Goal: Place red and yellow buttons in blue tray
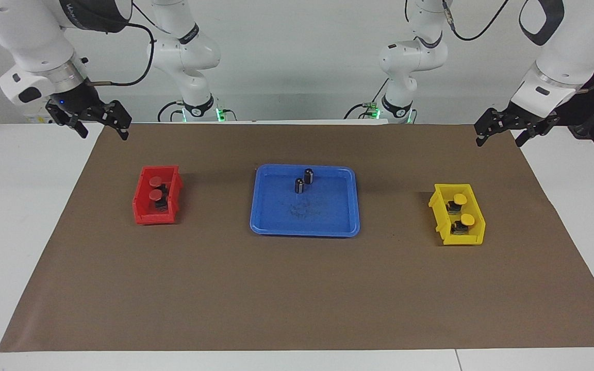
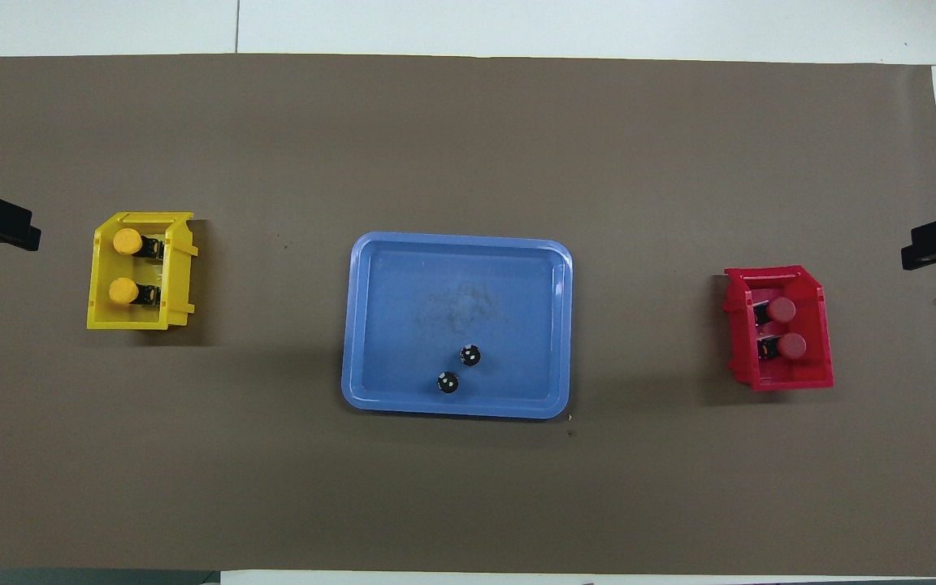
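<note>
Two red buttons (image 1: 155, 188) (image 2: 785, 327) lie in a small red bin (image 1: 145, 214) toward the right arm's end of the table. Two yellow buttons (image 1: 463, 209) (image 2: 125, 266) lie in a small yellow bin (image 1: 439, 206) toward the left arm's end. Between the bins sits the blue tray (image 1: 323, 219) (image 2: 403, 317). My right gripper (image 1: 103, 133) hangs open and empty over the mat's side edge, apart from the red bin. My left gripper (image 1: 499, 140) is likewise open and empty, over the mat's edge by the yellow bin.
Two small black capless cylinders (image 1: 304, 181) (image 2: 459, 368) stand upright in the blue tray, in its part nearer the robots. A brown mat (image 1: 297, 288) covers most of the white table. Both arms wait raised at the table's ends.
</note>
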Controlling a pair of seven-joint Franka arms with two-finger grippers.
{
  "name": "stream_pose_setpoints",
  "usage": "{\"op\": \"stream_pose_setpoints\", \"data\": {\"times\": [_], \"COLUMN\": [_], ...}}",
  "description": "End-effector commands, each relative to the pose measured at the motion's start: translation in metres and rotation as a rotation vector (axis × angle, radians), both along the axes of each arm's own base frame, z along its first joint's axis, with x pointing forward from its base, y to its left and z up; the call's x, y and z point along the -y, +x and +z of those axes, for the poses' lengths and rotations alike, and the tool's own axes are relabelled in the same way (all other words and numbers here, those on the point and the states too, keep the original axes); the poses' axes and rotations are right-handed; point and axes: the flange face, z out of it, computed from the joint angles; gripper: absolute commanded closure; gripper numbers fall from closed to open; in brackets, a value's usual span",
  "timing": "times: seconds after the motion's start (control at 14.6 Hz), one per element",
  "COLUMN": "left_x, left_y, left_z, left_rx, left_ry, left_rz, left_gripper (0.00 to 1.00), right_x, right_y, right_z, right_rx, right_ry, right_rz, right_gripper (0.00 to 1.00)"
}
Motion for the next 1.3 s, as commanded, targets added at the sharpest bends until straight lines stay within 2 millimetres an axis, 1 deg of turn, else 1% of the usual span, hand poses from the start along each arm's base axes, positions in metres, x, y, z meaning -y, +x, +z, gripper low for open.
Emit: {"op": "stream_pose_setpoints", "data": {"times": [0.0,0.34,0.62,0.69,0.75,0.82,0.96,1.17,1.24], "left_x": [-0.004,-0.003,-0.003,-0.003,-0.003,-0.003,-0.003,-0.003,-0.003], "left_y": [-0.009,-0.009,-0.009,-0.009,-0.009,-0.009,-0.009,-0.009,-0.009], "left_z": [0.001,0.001,0.001,0.001,0.001,0.001,0.001,0.001,0.001], "left_rx": [-0.003,-0.003,-0.003,-0.003,-0.003,-0.003,-0.003,-0.002,-0.006], "left_ry": [0.0,0.0,0.0,0.0,0.0,0.0,0.0,0.0,0.0], "left_rz": [-0.01,-0.011,-0.011,-0.011,-0.011,-0.011,-0.011,-0.012,-0.011], "left_gripper": [0.0,0.0,0.0,0.0,0.0,0.0,0.0,0.0,0.0], "right_x": [-0.001,0.001,-0.004,-0.004,-0.003,-0.003,-0.013,-0.017,-0.016], "right_y": [-0.005,-0.006,-0.004,-0.005,-0.006,-0.012,-0.022,-0.023,-0.023], "right_z": [0.002,-0.001,-0.001,-0.007,-0.014,-0.03,-0.061,-0.094,-0.108], "right_rx": [-0.004,-0.01,-0.001,-0.004,0.015,0.037,0.057,0.043,0.05], "right_ry": [-0.009,-0.007,0.002,0.004,0.005,0.007,0.014,0.039,0.049], "right_rz": [0.0,-0.008,0.014,0.026,0.029,0.032,0.052,0.049,0.052], "right_gripper": [0.0,0.0,0.0,0.0,0.0,0.0,0.0,0.0,0.0]}}
